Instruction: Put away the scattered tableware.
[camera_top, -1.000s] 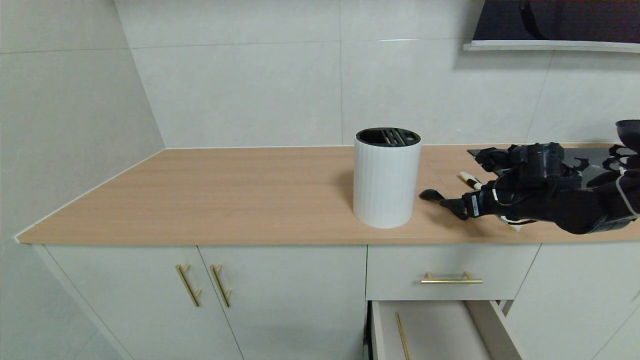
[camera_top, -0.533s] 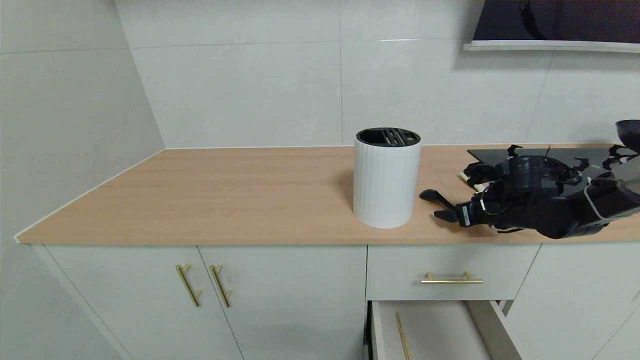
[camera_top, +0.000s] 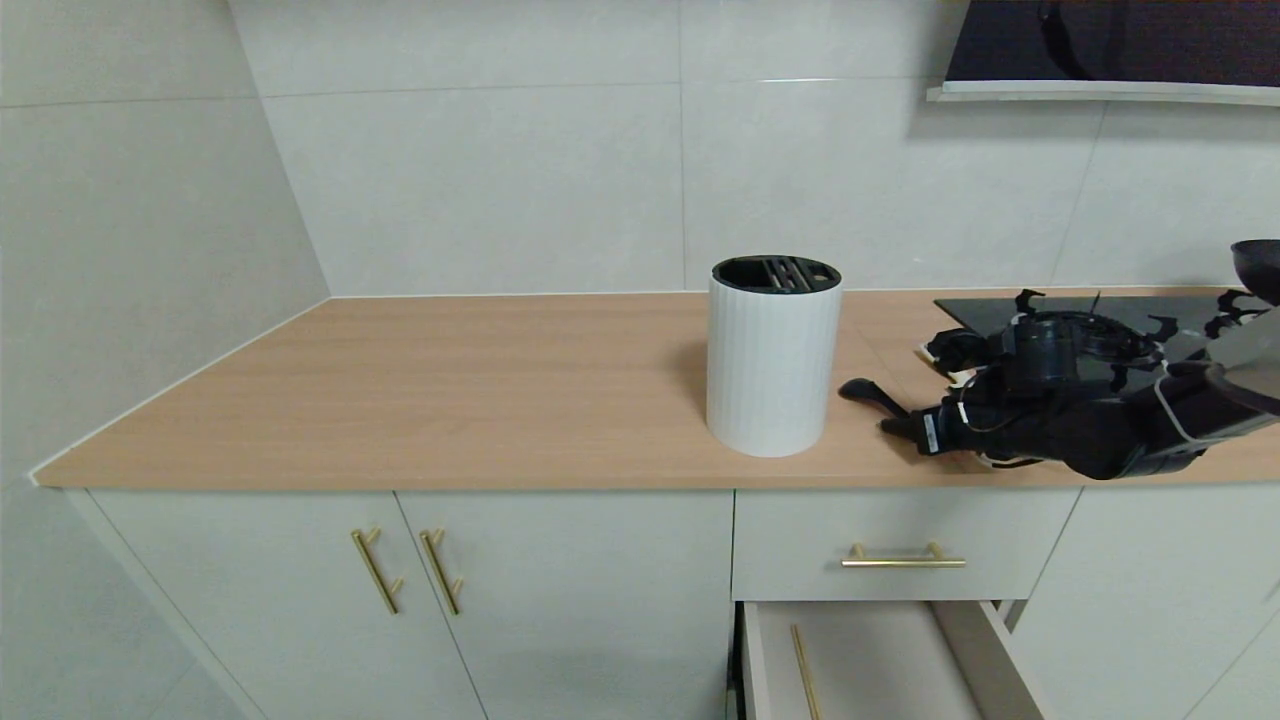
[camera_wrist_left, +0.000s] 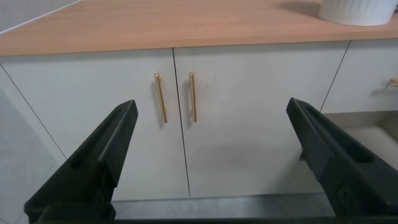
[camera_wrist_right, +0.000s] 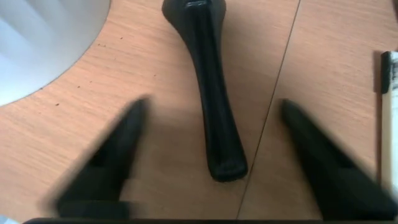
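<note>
head view: a white ribbed holder (camera_top: 773, 360) stands upright on the wooden counter (camera_top: 450, 380), its black slotted top facing up.
black utensil: it lies flat on the counter (camera_top: 872, 394), just beside the holder on the robot's right and not touching it. the right wrist view shows a long tapered black handle (camera_wrist_right: 211, 93) with the holder's curved wall (camera_wrist_right: 43, 43) near its wider end.
right gripper: it sits low over the counter at the black utensil (camera_top: 905, 425). its jaws are spread wide (camera_wrist_right: 213, 106), one finger on each side of the handle with bare wood showing between finger and handle. it grips nothing. whether the fingers touch the wood cannot be told.
white-handled utensil: it lies on the counter near the black one and apart from it (camera_wrist_right: 388, 112), on the side away from the holder.
left gripper: its jaws are wide apart and it holds nothing (camera_wrist_left: 211, 109). it is low in front of the cabinet doors (camera_wrist_left: 249, 124), facing their two gold handles (camera_wrist_left: 177, 96).
stovetop: this dark panel is set into the counter behind the right arm (camera_top: 1100, 310).
drawer: it is pulled open below the counter, under the right gripper (camera_top: 870, 660).
</note>
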